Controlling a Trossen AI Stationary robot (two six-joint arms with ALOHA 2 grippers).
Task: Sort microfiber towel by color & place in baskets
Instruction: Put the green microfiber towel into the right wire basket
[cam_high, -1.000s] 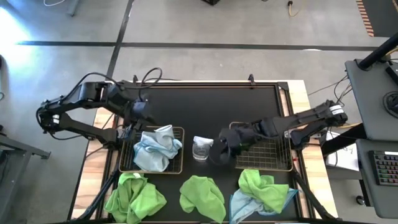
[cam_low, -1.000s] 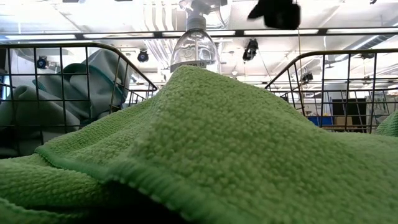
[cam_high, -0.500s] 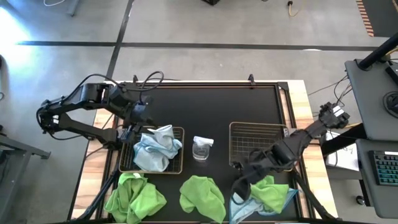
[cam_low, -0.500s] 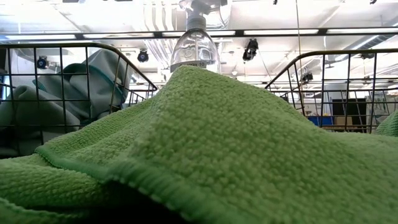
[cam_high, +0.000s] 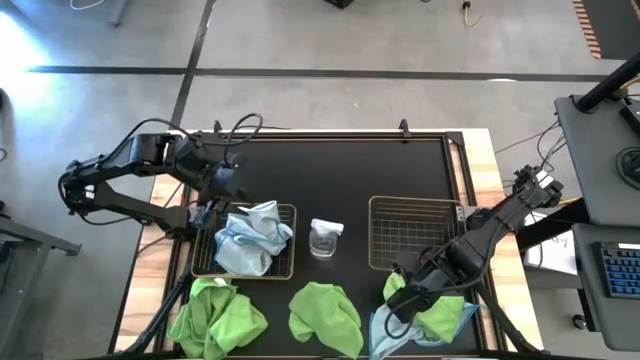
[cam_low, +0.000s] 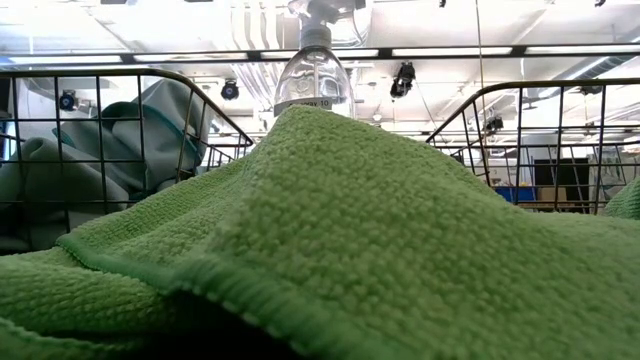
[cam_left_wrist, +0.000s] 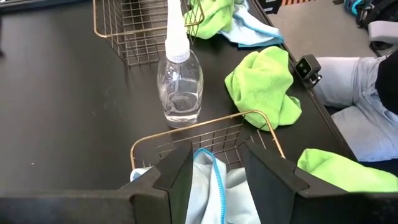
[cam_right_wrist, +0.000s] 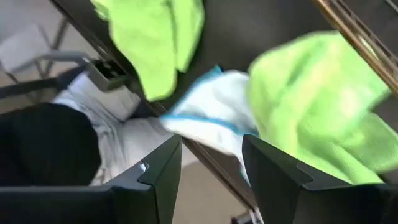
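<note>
Towels (cam_high: 243, 238) partly sorted: blue ones are sitting in left basket (cam_high: 290, 212); right basket (cam_high: 415, 235) empty, greens (cam_high: 325, 312) being left; right gripper (cam_high: 400, 305) is being held apart over pile, left gripper (cam_left_wrist: 214, 177) apart too.

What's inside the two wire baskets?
The left basket holds pale blue towels; anything beneath them is hidden. The right basket shows only its bare grid.

A black table (cam_high: 330, 170) is carrying two wire baskets (cam_high: 418, 234), a clear spray bottle (cam_high: 325, 238) (standing between them) and lime green and pale blue towels (cam_high: 325, 315) along its front edge.
</note>
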